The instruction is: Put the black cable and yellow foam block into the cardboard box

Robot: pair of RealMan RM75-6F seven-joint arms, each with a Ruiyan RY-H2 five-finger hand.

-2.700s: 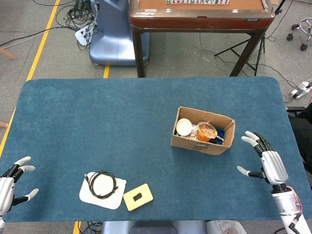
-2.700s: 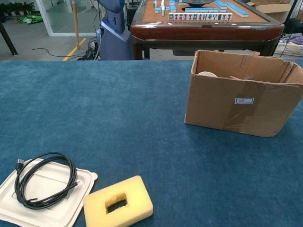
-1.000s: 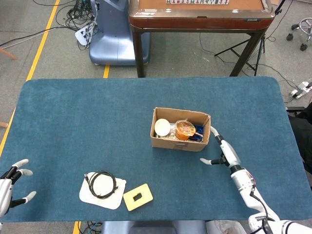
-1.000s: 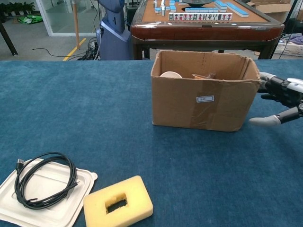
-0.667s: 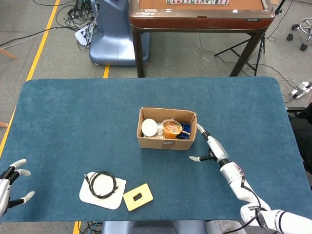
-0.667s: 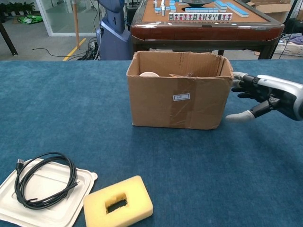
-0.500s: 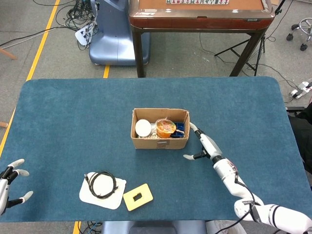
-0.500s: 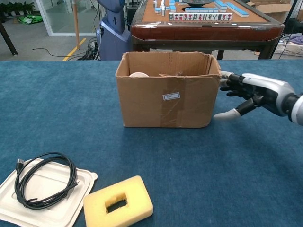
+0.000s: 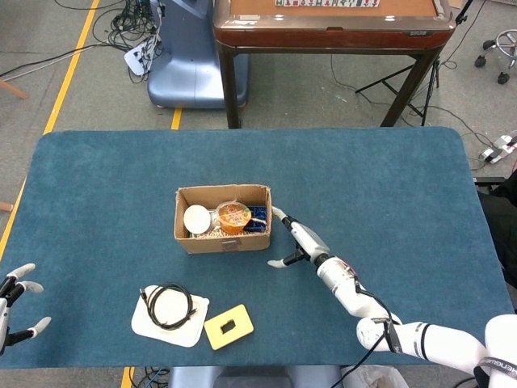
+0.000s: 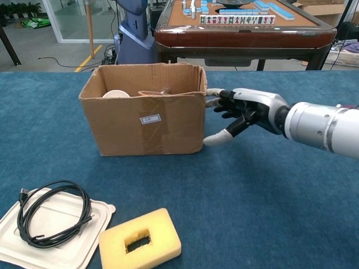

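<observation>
The cardboard box stands on the blue table, holding a white cup, an orange tub and a blue item. My right hand pushes the box's right side with its fingertips, fingers spread, holding nothing. The black cable lies coiled on a white tray near the front left. Next to the tray lies the yellow foam block. My left hand hovers at the far left edge, fingers spread and nothing in it.
A brown mahjong table stands beyond the far edge. A blue machine base and floor cables sit behind the table's left. Blue cloth lies between the box and the tray.
My right hand has pushed the cardboard box leftward across the table, toward the cable and foam block. The left hand barely moved.
</observation>
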